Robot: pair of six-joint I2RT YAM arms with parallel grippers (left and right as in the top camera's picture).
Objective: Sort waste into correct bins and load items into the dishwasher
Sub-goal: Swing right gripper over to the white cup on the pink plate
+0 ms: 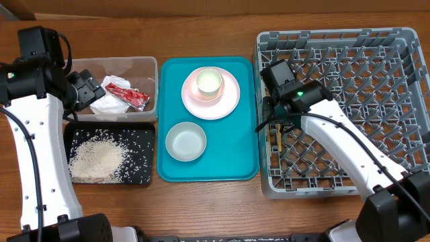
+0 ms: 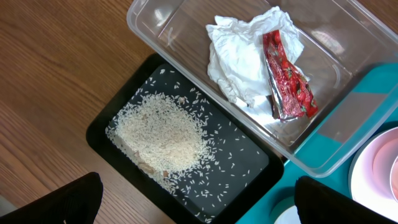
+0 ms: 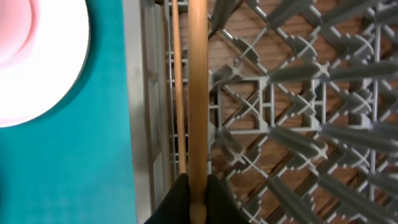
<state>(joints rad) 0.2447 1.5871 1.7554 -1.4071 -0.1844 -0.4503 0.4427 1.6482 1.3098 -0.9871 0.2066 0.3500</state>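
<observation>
I'm seeing the right gripper (image 3: pixel 198 202) pinching one wooden chopstick (image 3: pixel 198 87), the stick running straight out from the fingers along the left edge of the grey dish rack (image 3: pixel 292 130). A second chopstick (image 3: pixel 177 93) is lying just beside it, against the rack's wall. The teal tray (image 1: pixel 171 161), carrying the pink plate (image 1: pixel 230 101), cup (image 1: pixel 209 82) and bowl (image 1: pixel 186 142), is sitting just left. My left gripper (image 2: pixel 199 200) is hovering, jaws wide apart, over the black tray (image 2: pixel 102 134) of rice (image 2: pixel 161 137) and the clear tub (image 2: pixel 180 37) holding the tissue (image 2: pixel 236 56) and red wrapper (image 2: pixel 286 78)
</observation>
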